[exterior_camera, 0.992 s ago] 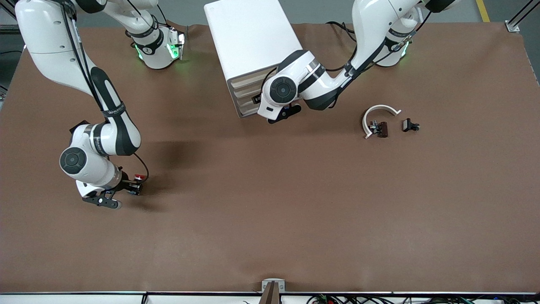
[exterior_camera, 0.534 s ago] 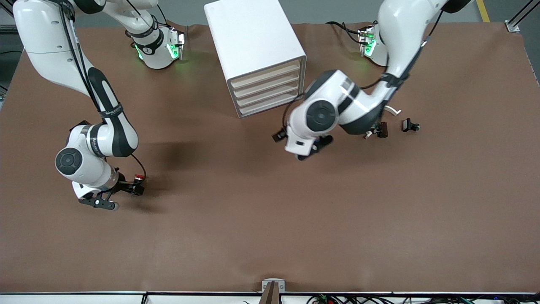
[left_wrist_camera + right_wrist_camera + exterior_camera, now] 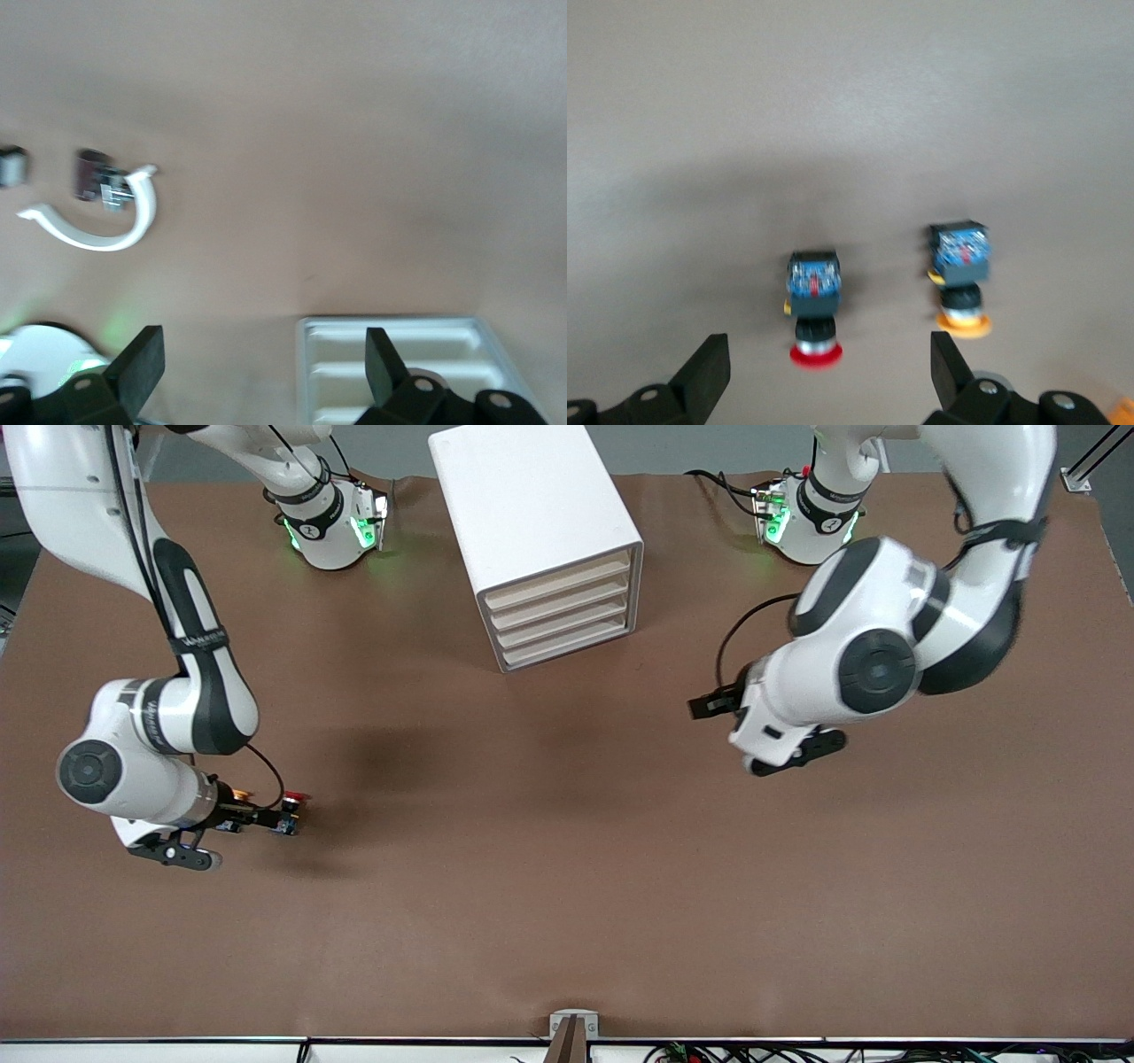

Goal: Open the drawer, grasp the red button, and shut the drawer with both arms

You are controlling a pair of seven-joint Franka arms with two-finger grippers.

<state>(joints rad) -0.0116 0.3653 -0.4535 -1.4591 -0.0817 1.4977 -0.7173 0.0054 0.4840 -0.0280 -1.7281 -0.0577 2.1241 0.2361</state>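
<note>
Toward the right arm's end of the table, the button (image 3: 289, 806) with the red cap is lying on its side on the brown table (image 3: 567, 886), free of any grip. Just beside it, a like button with an orange-yellow cap (image 3: 961, 283) is lying the same way, the two close together but apart. The right gripper (image 3: 182, 850) is hanging low over the table just beside the pair, its fingers (image 3: 709, 372) spread wide with nothing between them; in the right wrist view only the red-capped button is showing in the gap between the fingers. The left gripper (image 3: 793, 755) is hovering over bare table toward the left arm's end, its fingers (image 3: 142, 367) also standing wide apart and holding nothing. The white cabinet (image 3: 532, 514) is sitting near the robots' bases, between the two arms, and all four cream drawer fronts, the drawer (image 3: 560, 599) among them, are lying flush with its face. In the left wrist view a curved white piece (image 3: 97, 226) is resting on the table with a small dark part (image 3: 93, 175) touching one end of it and another small dark part (image 3: 11, 166) near, a little apart.
</note>
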